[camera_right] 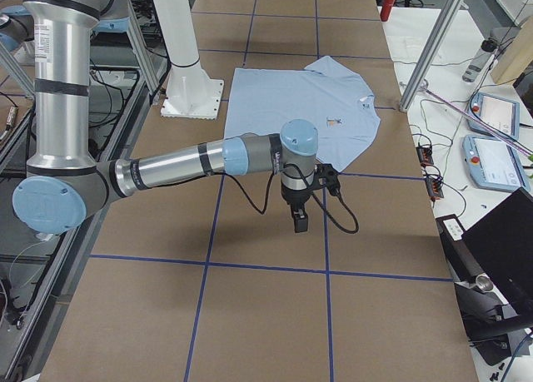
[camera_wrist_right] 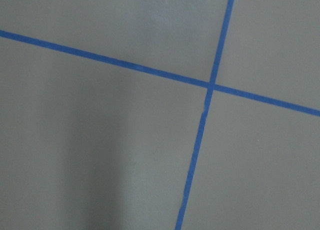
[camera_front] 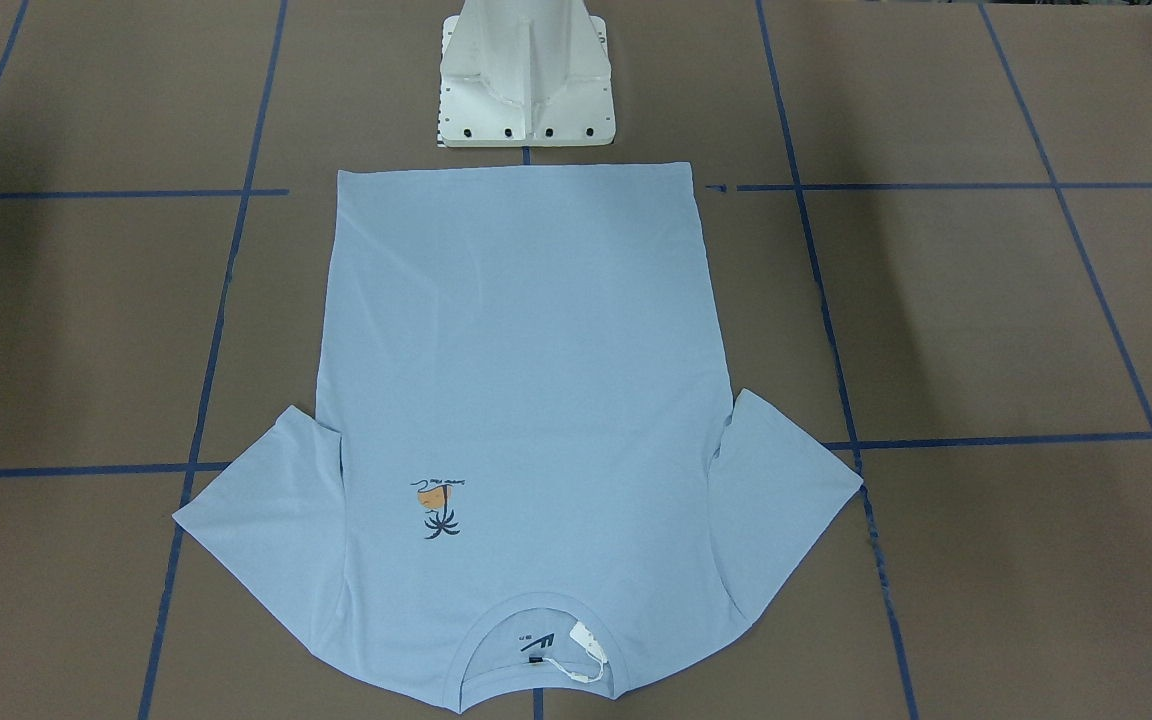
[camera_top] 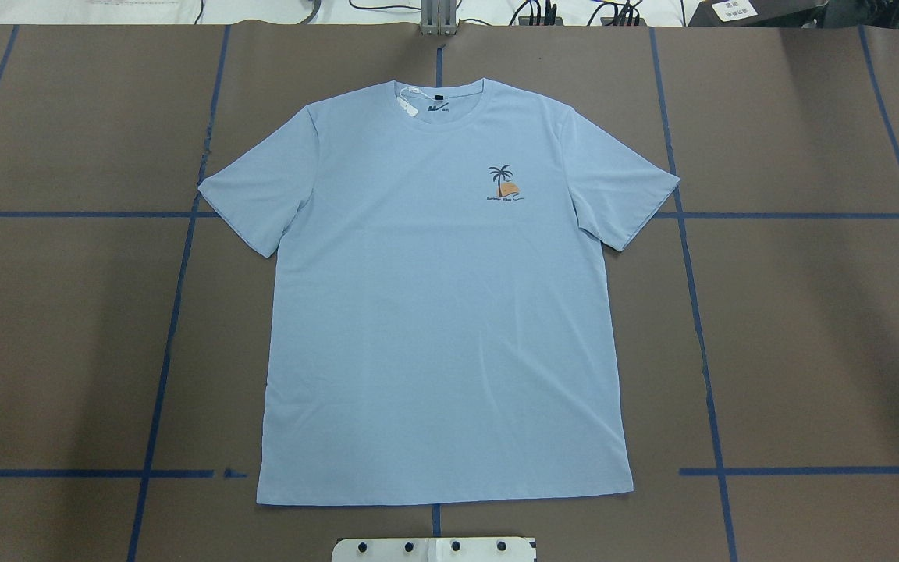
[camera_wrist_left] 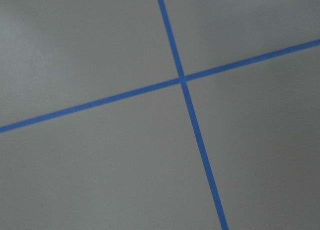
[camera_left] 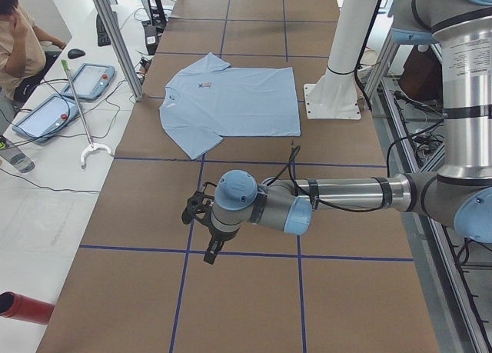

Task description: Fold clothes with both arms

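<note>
Left tool (camera_left: pixel 210 254) and right tool (camera_right: pixel 298 222): open or closed, cannot tell. Both hang well off T-shirt (camera_top: pixel 442 312), at 9 and 3 o'clock. Risk: mismatched grasps skew the fold.

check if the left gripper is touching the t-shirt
Apart. The exterior left view shows the left gripper hanging over a blue tape line, a wide stretch of table between it and the T-shirt.
</note>
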Robot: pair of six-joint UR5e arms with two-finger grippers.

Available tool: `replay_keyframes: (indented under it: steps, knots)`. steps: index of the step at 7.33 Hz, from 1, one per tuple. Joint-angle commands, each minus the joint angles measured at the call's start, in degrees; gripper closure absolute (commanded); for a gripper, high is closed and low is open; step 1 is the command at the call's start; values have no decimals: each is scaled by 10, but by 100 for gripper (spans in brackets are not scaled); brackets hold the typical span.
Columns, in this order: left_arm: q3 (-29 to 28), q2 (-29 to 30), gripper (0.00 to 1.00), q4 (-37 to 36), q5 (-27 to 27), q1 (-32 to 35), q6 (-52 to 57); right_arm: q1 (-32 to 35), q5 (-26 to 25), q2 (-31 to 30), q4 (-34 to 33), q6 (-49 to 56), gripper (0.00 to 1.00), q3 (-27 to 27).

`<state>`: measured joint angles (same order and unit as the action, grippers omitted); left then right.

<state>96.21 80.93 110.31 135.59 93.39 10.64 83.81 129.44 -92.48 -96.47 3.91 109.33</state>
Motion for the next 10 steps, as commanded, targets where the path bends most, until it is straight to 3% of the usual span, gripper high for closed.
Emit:
replay_keyframes:
  steps: [1, 3, 4, 6, 7, 8, 9, 10]
  knots:
    - [-30, -3, 0, 45, 69, 1, 2, -4, -2, 44, 40, 0, 0, -9]
    - [-66, -5, 0, 68, 239, 2, 3, -4, 3, 39, 84, -1, 0, -34]
    - [-65, -11, 0, 104, 244, 3, -3, -4, 3, 39, 89, -1, 0, -35]
    - [-52, 67, 0, 124, 138, 8, -4, -4, 9, 40, 95, -1, 0, -40]
    - [-49, 88, 0, 155, 112, 7, -16, -5, 11, 41, 115, -3, 0, -41]
    - [-28, 88, 0, 165, 76, 6, -92, -6, 14, 45, 117, -30, 0, -45]
    - [-20, 92, 0, 164, -23, 5, -107, -8, 16, 45, 137, -68, 0, -44]
    - [-21, 89, 0, 157, -71, -19, -106, -11, 16, 45, 145, -82, 0, -45]
